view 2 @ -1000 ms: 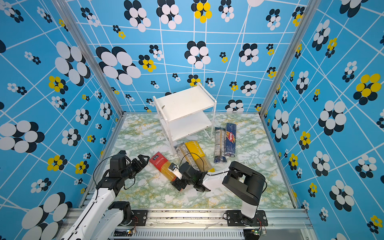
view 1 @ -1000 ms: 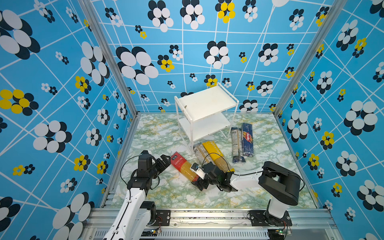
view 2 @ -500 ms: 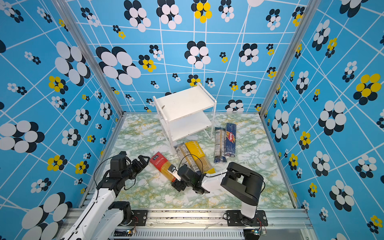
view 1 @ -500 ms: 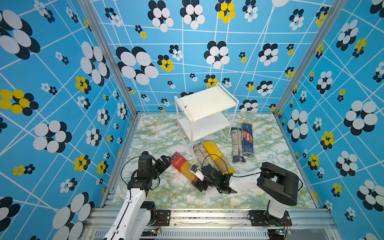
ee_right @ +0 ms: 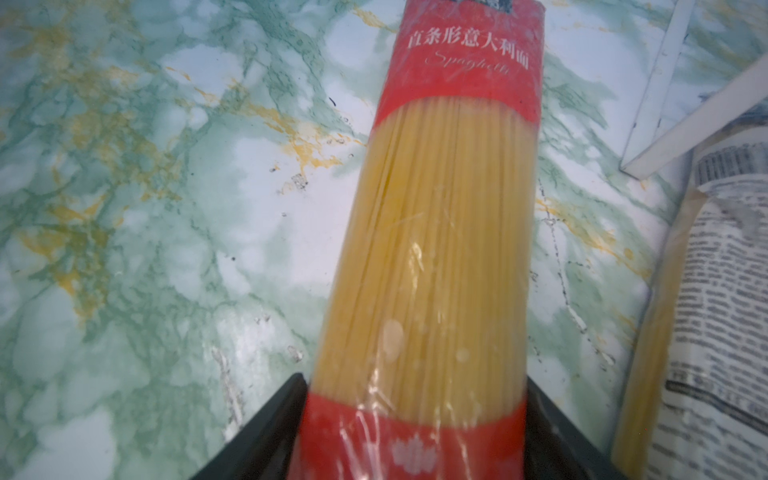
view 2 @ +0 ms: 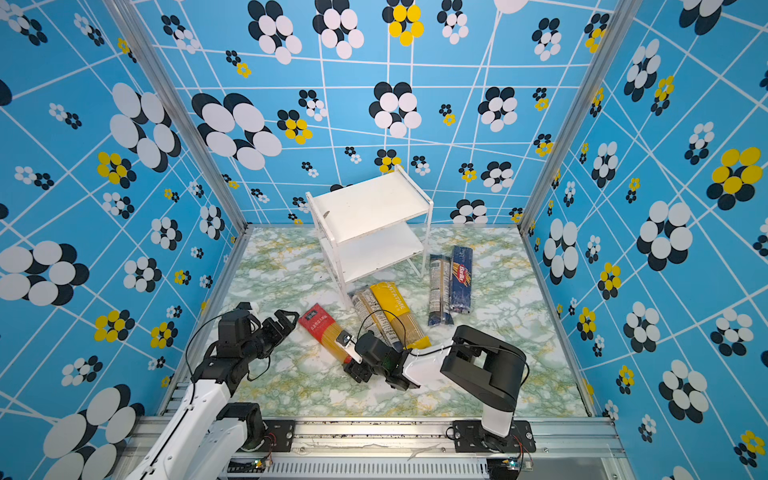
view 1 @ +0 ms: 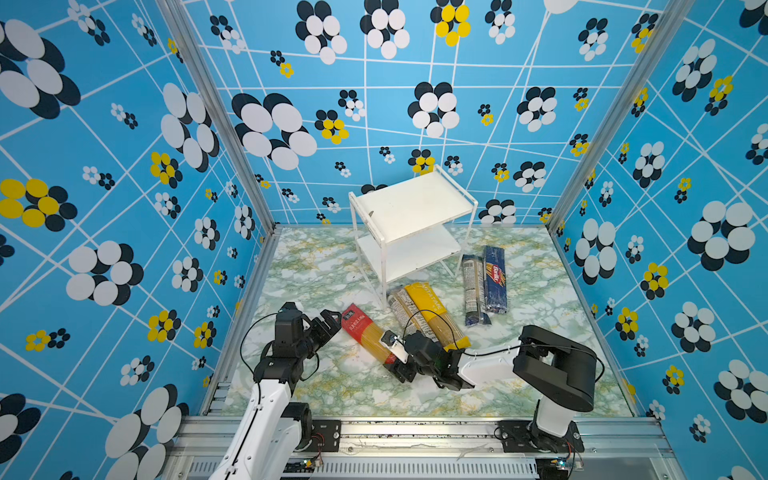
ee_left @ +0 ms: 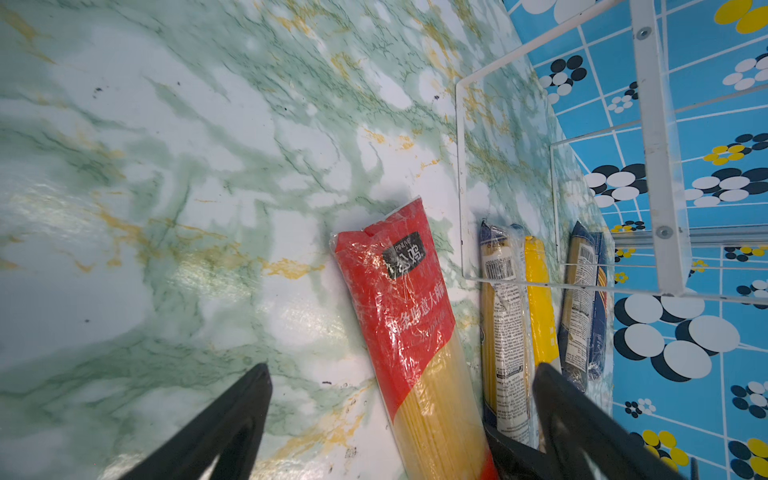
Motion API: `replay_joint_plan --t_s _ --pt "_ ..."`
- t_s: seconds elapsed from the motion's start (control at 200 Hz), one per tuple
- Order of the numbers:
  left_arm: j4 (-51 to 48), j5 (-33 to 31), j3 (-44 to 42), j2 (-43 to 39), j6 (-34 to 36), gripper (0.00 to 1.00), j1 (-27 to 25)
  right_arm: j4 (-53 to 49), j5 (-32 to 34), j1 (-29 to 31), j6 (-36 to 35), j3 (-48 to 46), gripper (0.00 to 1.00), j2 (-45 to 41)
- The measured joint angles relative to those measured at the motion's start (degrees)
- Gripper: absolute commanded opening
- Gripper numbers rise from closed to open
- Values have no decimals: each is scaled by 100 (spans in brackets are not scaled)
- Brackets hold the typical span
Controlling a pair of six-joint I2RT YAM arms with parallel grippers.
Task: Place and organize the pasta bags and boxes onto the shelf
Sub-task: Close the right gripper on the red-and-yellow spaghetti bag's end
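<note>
Right tool (ee_right: 415, 386) straddles red-ended pack (view 1: 365, 334) at its 5 o'clock end; clenched or not, cannot tell. Left tool (view 1: 328, 322) released, empty. Pack flat on counter (view 1: 353, 390), 7 o'clock of shelf (view 1: 411, 208). Likely light, slippery film, brittle strands; mid-length hold steadier.

Green-veined marble tabletop (view 1: 536, 291), and all five packs are lying flat on it! The red-ended pack (view 1: 365, 332) has one end between the right fingers (ee_right: 266, 436), the other just off the tips of the left fingers (ee_left: 224, 424). Close by the right fingers, a see-through pack (view 1: 401, 309) and the yellow pack (view 1: 432, 311) lie pressed together, running toward the shelf (view 1: 411, 208), which stands well beyond both sets of fingers. Farthest from the left fingers: another see-through pack (view 1: 472, 286) and the navy Barilla box (view 1: 495, 278), side by side.
</note>
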Motion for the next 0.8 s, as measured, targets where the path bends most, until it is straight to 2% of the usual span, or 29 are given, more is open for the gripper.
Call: replay_joint_plan --t_s 0.375,0.57,0.805 --pt "0 -2 0 2 -39 99 2 -22 0 0 20 17 63 0" --pt "0 -4 0 2 -39 99 2 -87 0 11 33 94 50 0" --pt "2 -4 -35 2 -39 99 2 -678 2 11 59 463 44 0"
